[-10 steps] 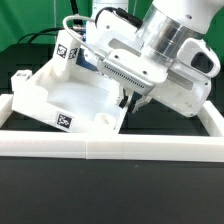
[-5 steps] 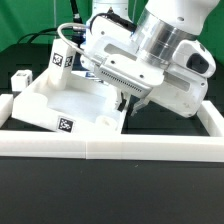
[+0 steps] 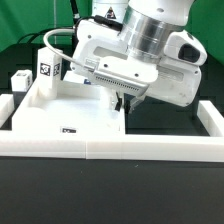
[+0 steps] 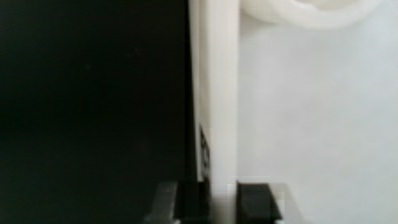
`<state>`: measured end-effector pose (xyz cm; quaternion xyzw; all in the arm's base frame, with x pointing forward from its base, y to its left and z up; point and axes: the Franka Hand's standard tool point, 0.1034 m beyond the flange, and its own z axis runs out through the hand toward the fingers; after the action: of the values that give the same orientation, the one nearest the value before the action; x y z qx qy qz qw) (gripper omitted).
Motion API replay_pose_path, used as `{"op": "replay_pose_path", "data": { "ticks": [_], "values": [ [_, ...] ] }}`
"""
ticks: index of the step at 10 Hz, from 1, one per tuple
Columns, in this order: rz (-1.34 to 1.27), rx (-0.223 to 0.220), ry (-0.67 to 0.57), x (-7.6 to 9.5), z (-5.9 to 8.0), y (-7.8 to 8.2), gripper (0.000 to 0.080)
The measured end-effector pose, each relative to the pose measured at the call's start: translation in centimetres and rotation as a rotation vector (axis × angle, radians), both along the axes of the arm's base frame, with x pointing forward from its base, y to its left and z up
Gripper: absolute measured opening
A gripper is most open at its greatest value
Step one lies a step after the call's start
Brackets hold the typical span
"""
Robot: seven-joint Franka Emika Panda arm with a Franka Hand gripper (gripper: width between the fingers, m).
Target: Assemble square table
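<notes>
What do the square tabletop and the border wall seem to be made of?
The square tabletop looks like matte white rigid plastic: even colour, moulded edges. The border wall is probably the same: matte white, with a visible seam.

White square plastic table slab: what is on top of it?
On the slab, one white tagged leg block stands at the far corner, exterior view's left; the arm covers the rear.

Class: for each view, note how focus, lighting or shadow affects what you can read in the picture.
Exterior view: fairly sharp and evenly lit, with only soft shadows on the white slab. Wrist view: close-up and blurred; the slab is washed out, nearly featureless, against plain black, and the gripper is dim.
</notes>
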<state>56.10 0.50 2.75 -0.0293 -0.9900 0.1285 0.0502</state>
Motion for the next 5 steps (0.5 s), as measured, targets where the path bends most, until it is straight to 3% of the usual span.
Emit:
{"op": "replay_pose_path", "data": {
  "ticks": [3, 5],
  "values": [
    [-0.021, 0.004, 0.014, 0.2, -0.2, 3.4, 0.006],
    [-0.055, -0.017, 0.038, 0.3, -0.7, 6.8, 0.0061]
  ]
}}
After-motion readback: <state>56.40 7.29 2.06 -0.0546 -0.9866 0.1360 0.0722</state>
